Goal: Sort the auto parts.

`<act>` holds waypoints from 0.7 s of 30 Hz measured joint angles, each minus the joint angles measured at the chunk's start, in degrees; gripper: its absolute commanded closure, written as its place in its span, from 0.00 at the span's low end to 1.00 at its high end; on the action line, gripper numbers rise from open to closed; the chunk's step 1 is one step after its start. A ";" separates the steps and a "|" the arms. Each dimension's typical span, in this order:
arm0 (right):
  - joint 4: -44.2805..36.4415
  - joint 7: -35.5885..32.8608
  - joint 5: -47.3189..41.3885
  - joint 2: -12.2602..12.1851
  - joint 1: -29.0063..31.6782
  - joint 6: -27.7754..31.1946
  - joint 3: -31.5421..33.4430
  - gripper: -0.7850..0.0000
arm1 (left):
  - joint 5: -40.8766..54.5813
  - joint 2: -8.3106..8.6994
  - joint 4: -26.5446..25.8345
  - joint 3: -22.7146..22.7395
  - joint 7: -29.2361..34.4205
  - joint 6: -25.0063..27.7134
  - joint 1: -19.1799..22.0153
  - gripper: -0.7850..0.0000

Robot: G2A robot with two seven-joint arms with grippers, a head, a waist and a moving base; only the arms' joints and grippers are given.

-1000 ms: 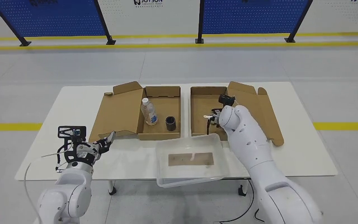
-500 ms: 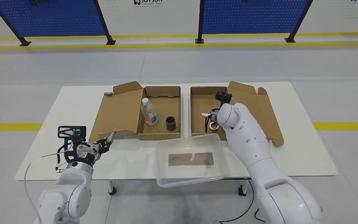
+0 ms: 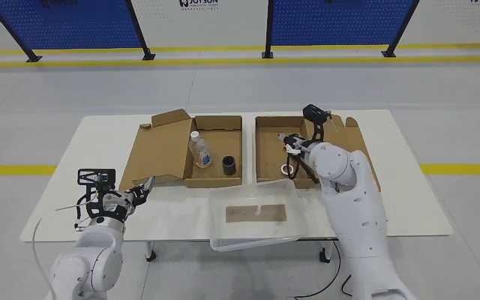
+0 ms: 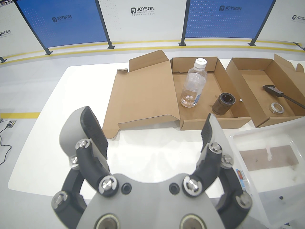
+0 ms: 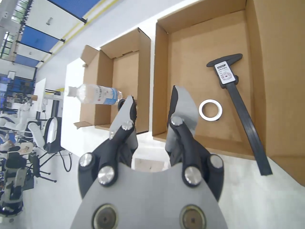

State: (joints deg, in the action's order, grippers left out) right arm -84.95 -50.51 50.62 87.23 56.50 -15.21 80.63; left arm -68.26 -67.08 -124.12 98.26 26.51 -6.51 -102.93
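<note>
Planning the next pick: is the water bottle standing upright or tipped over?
Upright. The bottle stands on its base on the box floor, white cap on top, beside the dark cylinder.

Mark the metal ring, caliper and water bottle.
metal ring (image 5: 200, 110), right wrist view, on its flat rim.
caliper (image 5: 225, 73), right wrist view, on its dial face.
water bottle (image 4: 191, 89), left wrist view, on its clear body.

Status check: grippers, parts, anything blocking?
Left gripper open, empty, over the table. Right gripper open over right box. Ring flat in it, beside caliper. Nothing blocking.
</note>
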 measured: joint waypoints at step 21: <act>-26.40 -0.52 -9.36 -3.00 20.70 7.33 11.78 0.00 | 0.00 0.00 0.00 0.00 0.00 0.00 0.00 0.00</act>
State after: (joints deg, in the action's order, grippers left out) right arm -111.36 -51.03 41.27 84.22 77.20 -7.88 92.42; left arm -68.26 -67.08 -124.12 98.26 26.51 -6.51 -102.93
